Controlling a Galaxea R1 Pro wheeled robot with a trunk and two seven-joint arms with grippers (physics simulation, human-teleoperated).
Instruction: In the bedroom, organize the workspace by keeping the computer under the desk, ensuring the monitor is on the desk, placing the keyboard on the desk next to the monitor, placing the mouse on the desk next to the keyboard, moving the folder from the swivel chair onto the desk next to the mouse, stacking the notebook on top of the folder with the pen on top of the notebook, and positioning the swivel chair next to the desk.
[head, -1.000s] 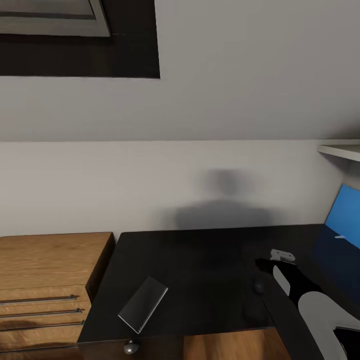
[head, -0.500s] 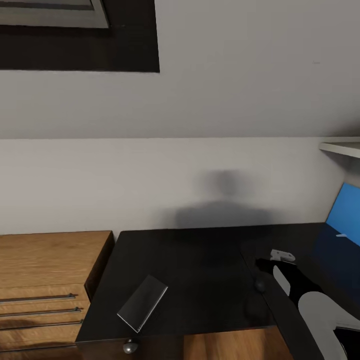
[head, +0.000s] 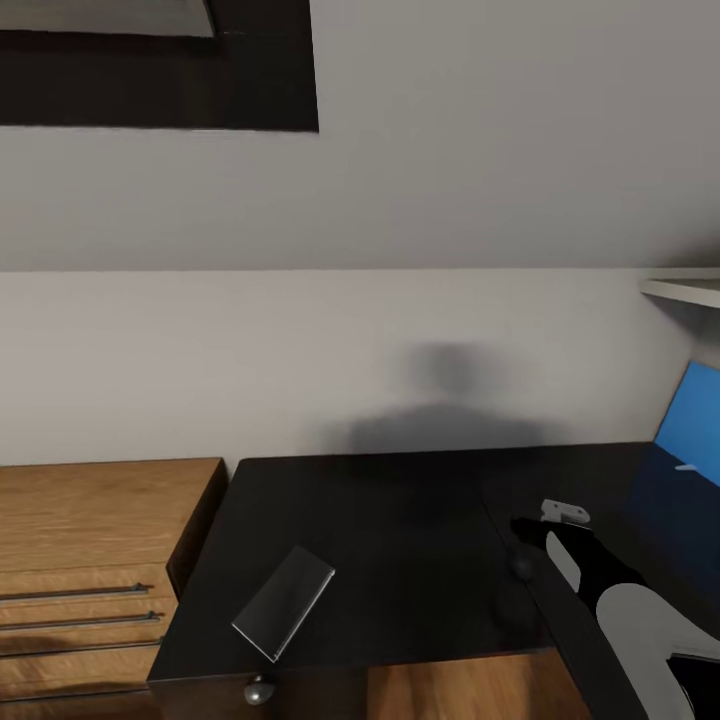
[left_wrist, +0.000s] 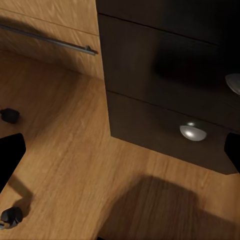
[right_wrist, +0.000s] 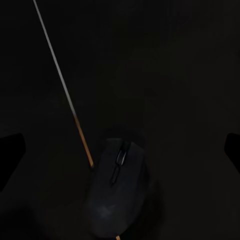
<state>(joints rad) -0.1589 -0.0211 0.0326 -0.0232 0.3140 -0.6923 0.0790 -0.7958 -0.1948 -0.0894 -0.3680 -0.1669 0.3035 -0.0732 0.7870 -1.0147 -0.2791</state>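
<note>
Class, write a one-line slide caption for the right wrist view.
Right gripper open above a black mouse lying on the glossy black desk, beside a thin seam in the top.

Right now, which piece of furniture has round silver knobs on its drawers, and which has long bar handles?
The black desk has the round silver knobs. The light-wood drawer chest beside it has thin horizontal bar handles instead.

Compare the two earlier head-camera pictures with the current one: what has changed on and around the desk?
Only the head camera tilted: the whole scene slid up slightly. The notebook stayed flat on the desk, the mouse sits as before, and the right gripper still hovers above it, holding nothing.
</note>
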